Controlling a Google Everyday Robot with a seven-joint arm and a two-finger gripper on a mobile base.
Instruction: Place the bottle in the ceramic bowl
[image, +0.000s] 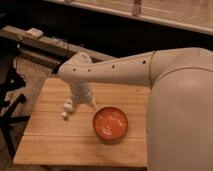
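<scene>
Single white arm (125, 70) reached in from the right, across the wooden table (50, 145), wrist turned down over the table's left-rear part. Gripper (81, 104) hung well above the tabletop, left of and behind the ceramic bowl (110, 123). It was part open; whether it was grasping anything: cannot tell. Bottle (65, 111) was small and pale, tilted, right at the gripper's left edge and near the table surface; contact with the gripper or the table was unclear. It sat outside the bowl, a short way to the bowl's left. Bowl was orange-red, glossy, upright on the table near the front-center, nothing seen inside. Dark stand (10, 107) stood off the table's left side.
</scene>
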